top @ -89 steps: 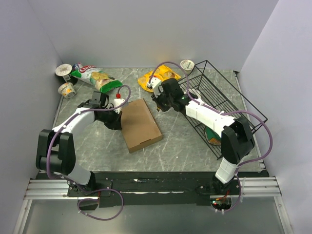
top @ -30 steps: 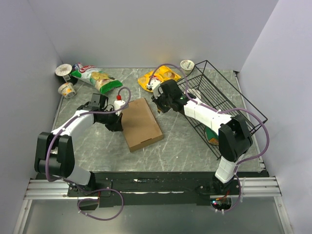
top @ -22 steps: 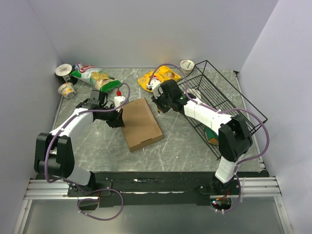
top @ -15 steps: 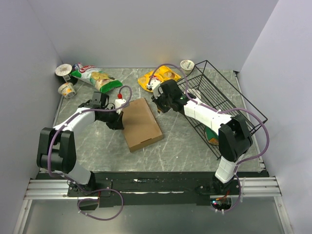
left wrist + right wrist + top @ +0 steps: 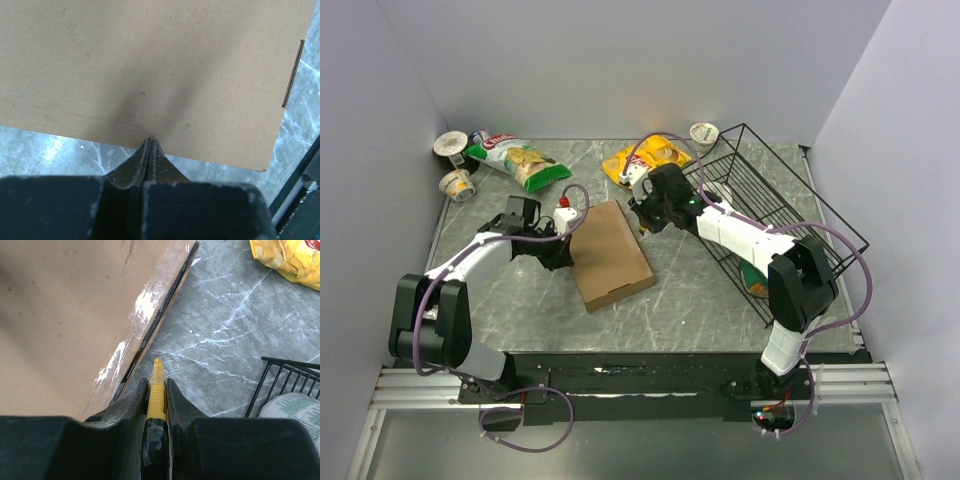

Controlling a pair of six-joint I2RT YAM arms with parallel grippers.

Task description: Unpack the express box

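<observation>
Box (image 5: 610,256) lies between left fingers (image 5: 141,165) and right fingers (image 5: 131,404).

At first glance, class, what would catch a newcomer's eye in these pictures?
The closed brown cardboard box lies flat in the middle of the table. The right end effector grips a yellow tool aimed at the box's taped edge, while the left end effector, shut, sits at the opposite side. A black wire basket stands at the right.

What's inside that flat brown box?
The express box has its lid down, so its contents are covered. Only its plain brown top and a taped side edge show.
</observation>
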